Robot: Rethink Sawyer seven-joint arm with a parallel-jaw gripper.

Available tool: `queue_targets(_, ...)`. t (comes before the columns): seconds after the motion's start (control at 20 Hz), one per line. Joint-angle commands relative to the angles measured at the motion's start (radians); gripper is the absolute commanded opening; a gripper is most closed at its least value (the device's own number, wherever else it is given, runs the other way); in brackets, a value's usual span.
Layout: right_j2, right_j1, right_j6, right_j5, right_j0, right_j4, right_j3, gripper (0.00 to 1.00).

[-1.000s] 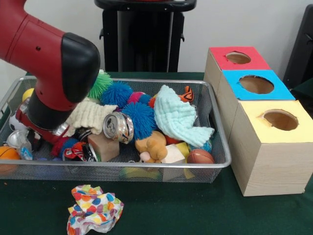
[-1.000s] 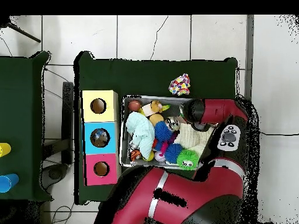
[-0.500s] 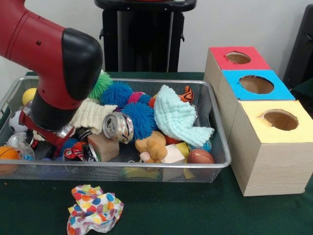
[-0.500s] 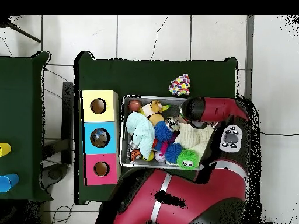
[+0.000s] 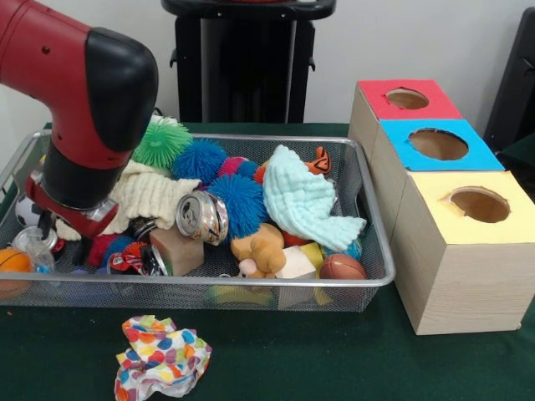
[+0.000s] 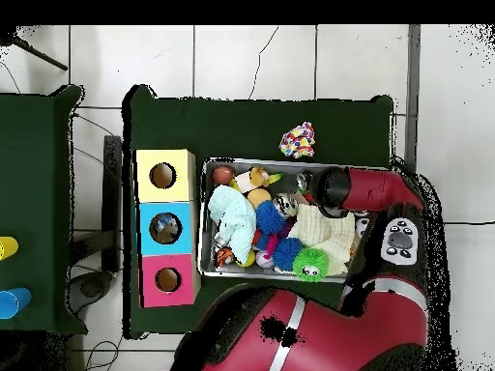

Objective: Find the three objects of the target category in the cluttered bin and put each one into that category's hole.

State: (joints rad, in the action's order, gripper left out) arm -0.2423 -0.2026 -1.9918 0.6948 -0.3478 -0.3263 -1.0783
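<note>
The wire mesh bin (image 5: 368, 209) is packed with toys: a crushed can (image 5: 203, 217), a cream knit cloth (image 5: 150, 194), a light blue cloth (image 5: 305, 200), blue spiky balls (image 5: 199, 159), a green spiky ball (image 5: 163, 142), a tan plush (image 5: 259, 246), a small football (image 5: 343, 267) and a wooden block (image 5: 177, 251). My gripper (image 5: 58, 219) is down in the bin's left end, beside the cream cloth, in view under the red and black wrist. From overhead the wrist (image 6: 334, 188) covers it. Nothing shows in its hold.
Three wooden boxes with round holes stand right of the bin: red (image 5: 407, 98), blue (image 5: 439, 144), yellow (image 5: 478, 204). A crumpled colourful paper (image 5: 163, 357) lies on the green cloth before the bin. An orange ball (image 5: 12, 263) sits at the bin's left corner.
The wrist has shifted left and risen a little in the front view, uncovering the green spiky ball. The bin's contents look unmoved.
</note>
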Motion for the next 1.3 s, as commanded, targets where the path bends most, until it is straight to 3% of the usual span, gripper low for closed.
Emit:
queue_targets(0.05, 0.161, -0.068, 0.054, 0.0, -0.038, 0.045, -0.141, 1.0)
queue_targets(0.3, 0.225, -0.101, 0.113, 0.05, -0.08, 0.068, -0.163, 1.0)
queue_targets(0.7, 0.281, -0.108, 0.132, 0.098, -0.104, 0.066, -0.151, 1.0)
queue_targets(1.0, 0.301, -0.124, 0.159, 0.038, -0.113, 0.015, -0.145, 1.0)
queue_targets(1.3, 0.319, -0.143, 0.196, 0.098, -0.125, 0.008, -0.121, 1.0)
